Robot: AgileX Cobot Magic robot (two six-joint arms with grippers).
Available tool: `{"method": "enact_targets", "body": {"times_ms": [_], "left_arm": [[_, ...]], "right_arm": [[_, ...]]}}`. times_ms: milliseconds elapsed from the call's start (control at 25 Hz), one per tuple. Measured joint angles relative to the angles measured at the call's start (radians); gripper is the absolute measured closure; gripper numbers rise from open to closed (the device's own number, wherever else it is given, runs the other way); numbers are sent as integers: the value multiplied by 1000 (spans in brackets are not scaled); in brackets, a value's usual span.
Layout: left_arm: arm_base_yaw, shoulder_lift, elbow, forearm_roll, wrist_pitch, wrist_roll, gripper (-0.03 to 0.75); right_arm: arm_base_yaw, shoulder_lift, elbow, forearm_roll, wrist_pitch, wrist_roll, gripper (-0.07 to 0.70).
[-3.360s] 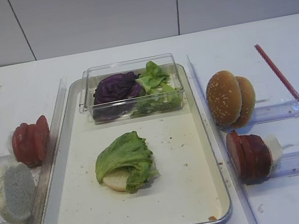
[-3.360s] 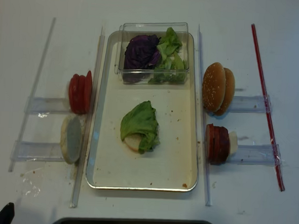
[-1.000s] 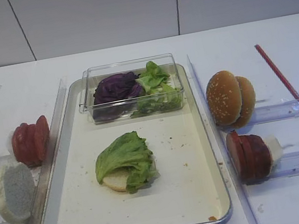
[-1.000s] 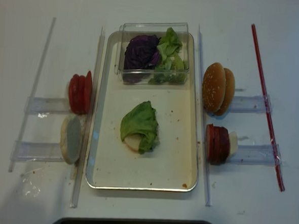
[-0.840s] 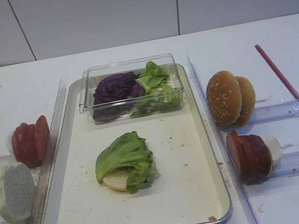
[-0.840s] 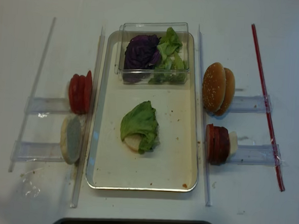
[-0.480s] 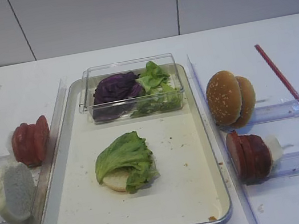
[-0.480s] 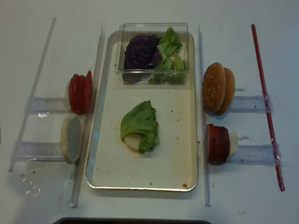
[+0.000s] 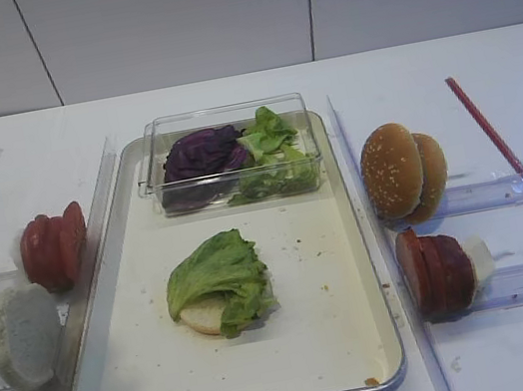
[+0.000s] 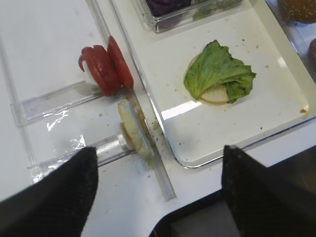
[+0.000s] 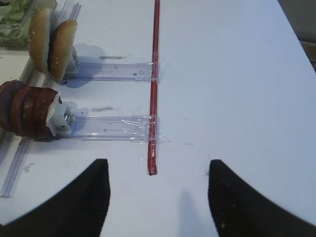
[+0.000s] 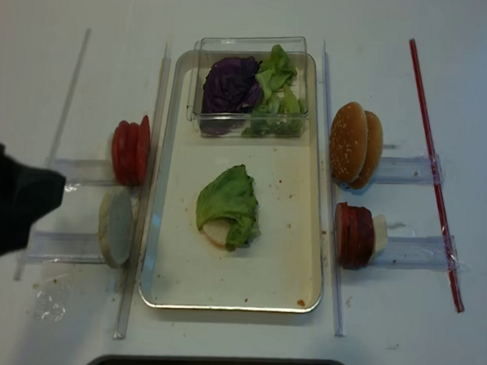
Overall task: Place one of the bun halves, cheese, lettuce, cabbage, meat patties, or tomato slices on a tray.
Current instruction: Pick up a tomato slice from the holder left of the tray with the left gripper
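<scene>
On the tray (image 9: 319, 347) lies a pale bun half under a lettuce leaf (image 9: 218, 279). A clear box at its far end holds cabbage (image 9: 199, 156) and more lettuce (image 9: 271, 148). Left of the tray stand tomato slices (image 9: 51, 248) and a pale bun half (image 9: 23, 337). Sesame bun halves (image 9: 402, 173), meat patties (image 9: 437, 271) and white cheese (image 9: 477, 259) stand to the right. My left gripper (image 10: 158, 197) hangs open above the table's front edge, near the pale bun half (image 10: 134, 131), holding nothing. My right gripper (image 11: 155, 197) is open and empty over bare table.
Clear plastic rails (image 12: 148, 185) run along both sides of the tray, with clear holders (image 12: 66, 246) under the food. A red stick (image 11: 154, 84) lies right of the buns. The left arm's dark bulk (image 12: 10, 205) covers the table's left edge.
The left arm has come into the top-down view from the left edge and moved toward the pale bun half. The food and the right gripper have not moved.
</scene>
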Motion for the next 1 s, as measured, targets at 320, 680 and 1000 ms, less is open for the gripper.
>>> {"method": "enact_targets", "body": {"times_ms": [320,680,1000], "left_arm": [[0,167,-38,-17,-2,-10,234],[0,311,-38,-17,-28,-12,234],[0,430,-91,-17,-50,-13,234]], "right_arm": [[0,0,0,0,0,0,177],[0,0,0,0,0,0,177],[0,0,0,0,0,0,178]]}}
